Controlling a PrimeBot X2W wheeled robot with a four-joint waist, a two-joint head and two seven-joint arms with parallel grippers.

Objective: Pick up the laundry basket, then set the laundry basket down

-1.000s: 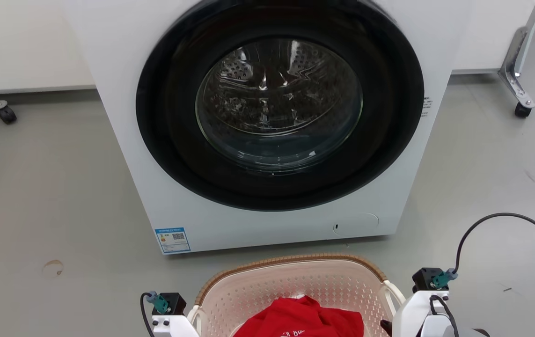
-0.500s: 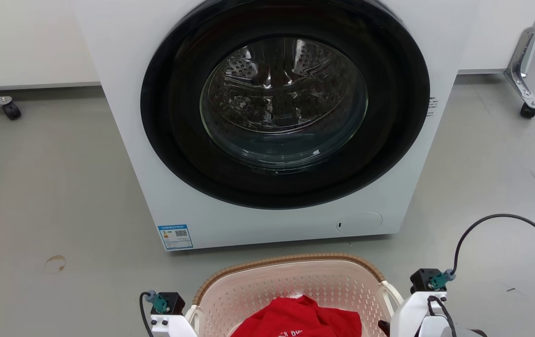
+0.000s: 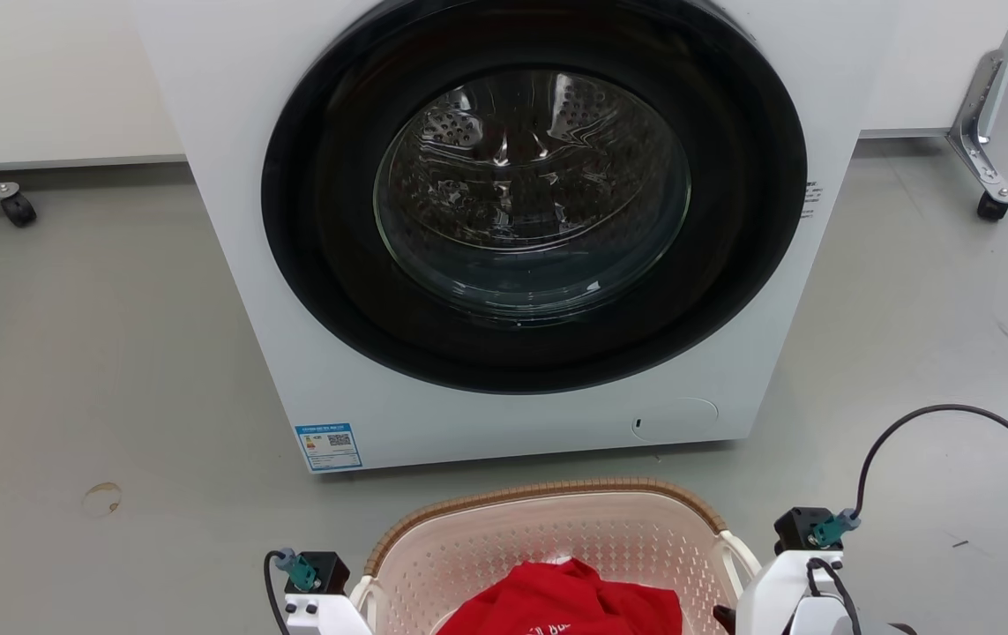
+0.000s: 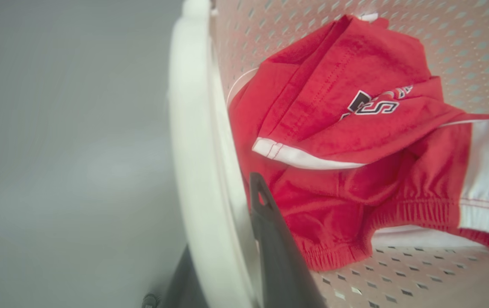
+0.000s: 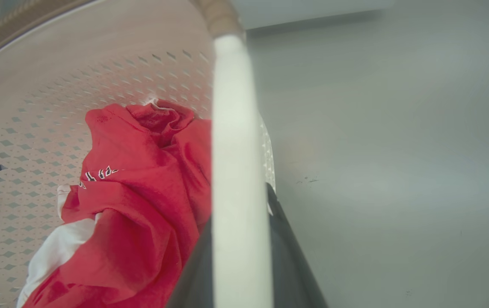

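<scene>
The pale pink laundry basket (image 3: pixel 556 538) with its brown woven-look rim (image 3: pixel 548 487) sits at the bottom centre of the head view, in front of the washing machine. A red garment (image 3: pixel 570 604) lies inside it. My left gripper (image 4: pixel 223 231) is shut on the basket's white left handle (image 4: pixel 193 149), one dark finger on each side of it. My right gripper (image 5: pixel 235 214) is shut on the white right handle (image 5: pixel 233 128) in the same way. My two wrists (image 3: pixel 314 591) (image 3: pixel 799 564) flank the basket. Whether the basket is off the floor I cannot tell.
The white washing machine (image 3: pixel 336 379) with its closed round dark door (image 3: pixel 530 194) stands close behind the basket. Caster legs stand at the far left (image 3: pixel 17 209) and far right (image 3: pixel 989 207). A black cable (image 3: pixel 953 410) loops over my right wrist. Grey floor lies on both sides.
The whole picture has shifted slightly, so the camera moved. The basket and both grippers keep the same places relative to each other.
</scene>
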